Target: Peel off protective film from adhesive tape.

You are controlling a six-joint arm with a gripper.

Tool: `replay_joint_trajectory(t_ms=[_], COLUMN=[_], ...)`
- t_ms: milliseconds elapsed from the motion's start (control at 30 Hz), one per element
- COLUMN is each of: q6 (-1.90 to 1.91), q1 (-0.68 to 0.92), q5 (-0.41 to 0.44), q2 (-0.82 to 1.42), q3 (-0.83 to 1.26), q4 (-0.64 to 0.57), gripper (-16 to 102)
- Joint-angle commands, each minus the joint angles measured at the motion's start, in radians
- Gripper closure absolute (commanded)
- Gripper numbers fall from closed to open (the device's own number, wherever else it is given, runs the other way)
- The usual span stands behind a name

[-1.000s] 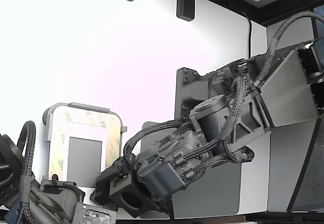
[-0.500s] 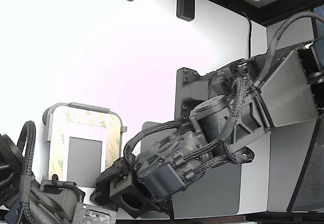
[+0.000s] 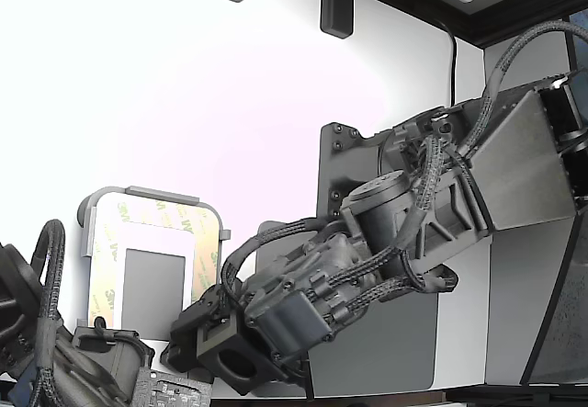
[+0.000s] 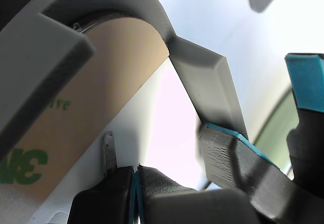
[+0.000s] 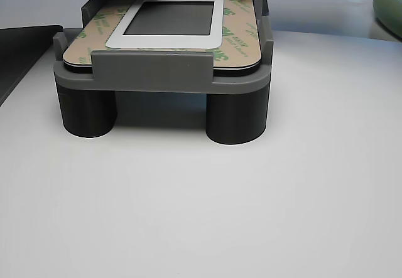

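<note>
The protective film (image 3: 204, 253), tan with green 3M print, frames the grey rectangle (image 3: 152, 292) on the white plate (image 3: 152, 237). It still lies flat on every side (image 5: 242, 36). The adhesive tape under it is hidden. My gripper (image 3: 196, 322) hangs at the plate's near right corner in the exterior view. Close up, its two dark fingers (image 4: 167, 186) are pressed together, a blue seam between them, just off the film (image 4: 96, 92) above the white plate (image 4: 144, 123). I see nothing between the fingers. A thin grey tab (image 4: 108, 152) stands beside them.
The plate rests in a grey holder (image 5: 157, 71) with raised lips and round legs. A second arm (image 3: 55, 356) sits at the exterior view's lower left. A dark grey mat (image 3: 377, 347) lies under my arm. Blue-edged ribbed parts (image 4: 238, 163) crowd the wrist view.
My arm has shifted slightly toward the exterior view's left and downward, closer to the plate's corner. The film and plate have not moved.
</note>
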Motion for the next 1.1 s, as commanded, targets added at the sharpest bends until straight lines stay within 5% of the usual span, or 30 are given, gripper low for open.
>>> replay_joint_trajectory(t_ms=[0, 1067], q6=[-0.002, 0.032], q1=[-0.018, 0.011], q5=[-0.005, 0.017], q2=[0.014, 0.038], q3=[-0.025, -0.015], q4=[-0.006, 0.012], gripper=[96, 96])
